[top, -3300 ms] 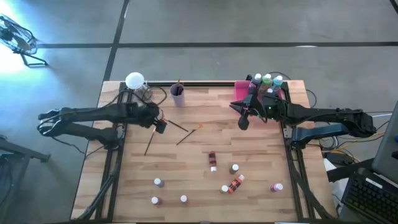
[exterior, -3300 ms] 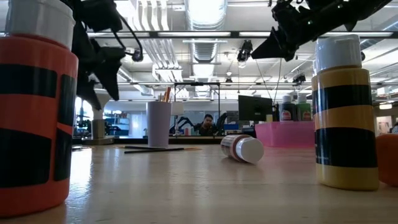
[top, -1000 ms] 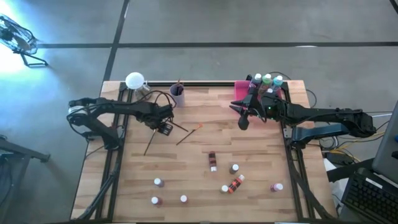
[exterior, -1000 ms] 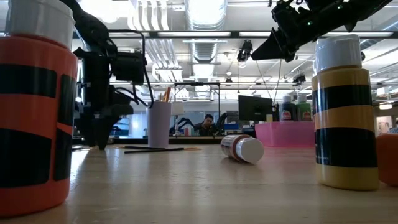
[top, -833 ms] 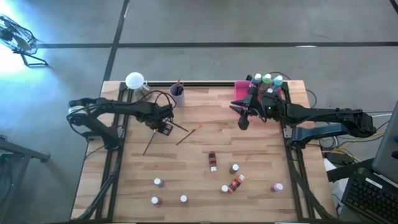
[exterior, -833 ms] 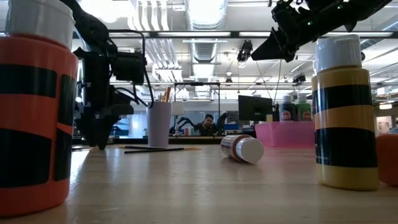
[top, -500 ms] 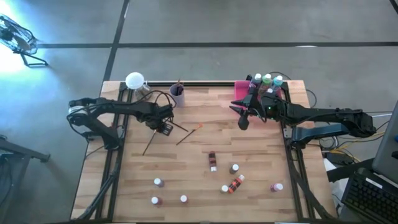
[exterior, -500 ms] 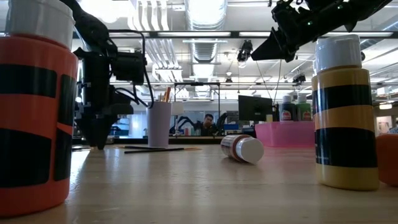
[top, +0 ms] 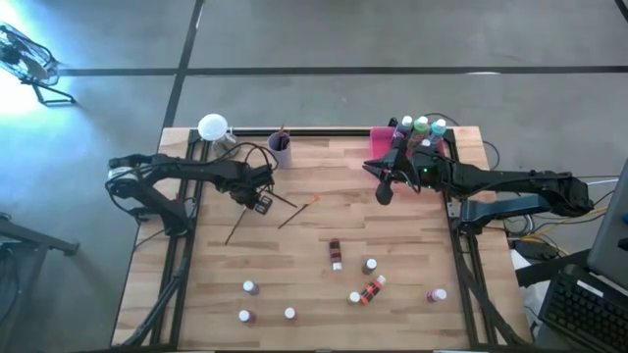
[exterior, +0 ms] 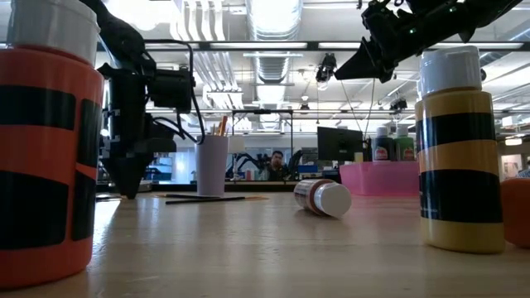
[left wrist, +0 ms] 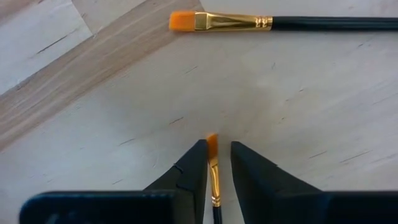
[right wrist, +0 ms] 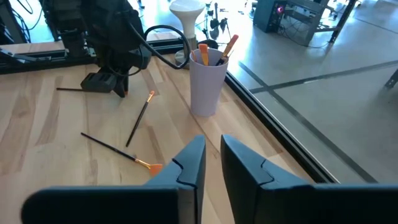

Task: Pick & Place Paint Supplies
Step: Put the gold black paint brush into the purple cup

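From my station I see even, bright light from ceiling lamps (exterior: 269, 15) overhead, which glare white in the low view. The near bottles (exterior: 460, 149) there are big and soft, out of focus. In the high view a strong bluish glare sits at the corner by a fan (top: 25, 54). The table (top: 314, 265) shows only weak shadows.

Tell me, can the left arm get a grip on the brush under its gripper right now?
Probably yes. The left gripper is down at the table with the brush lying between its fingers, nothing else crowding it. The second brush lies apart, clear of the jaws.
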`<action>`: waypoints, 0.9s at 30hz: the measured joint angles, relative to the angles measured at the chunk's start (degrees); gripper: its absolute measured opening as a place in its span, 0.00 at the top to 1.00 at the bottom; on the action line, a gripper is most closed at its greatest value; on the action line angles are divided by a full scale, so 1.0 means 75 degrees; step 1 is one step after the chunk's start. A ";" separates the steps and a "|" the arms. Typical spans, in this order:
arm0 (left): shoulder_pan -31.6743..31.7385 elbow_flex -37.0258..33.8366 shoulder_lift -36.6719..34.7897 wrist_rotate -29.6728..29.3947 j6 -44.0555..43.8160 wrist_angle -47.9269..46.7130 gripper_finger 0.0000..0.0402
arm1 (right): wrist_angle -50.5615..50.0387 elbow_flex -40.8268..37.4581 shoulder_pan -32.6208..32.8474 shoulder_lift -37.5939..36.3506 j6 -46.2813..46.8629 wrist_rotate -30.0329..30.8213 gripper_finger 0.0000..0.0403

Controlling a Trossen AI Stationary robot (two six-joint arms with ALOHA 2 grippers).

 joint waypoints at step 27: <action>0.0003 0.0210 -0.0372 -0.0142 0.0558 0.0114 0.99 | -0.0003 0.0001 -0.0001 0.0000 0.0000 0.0000 0.79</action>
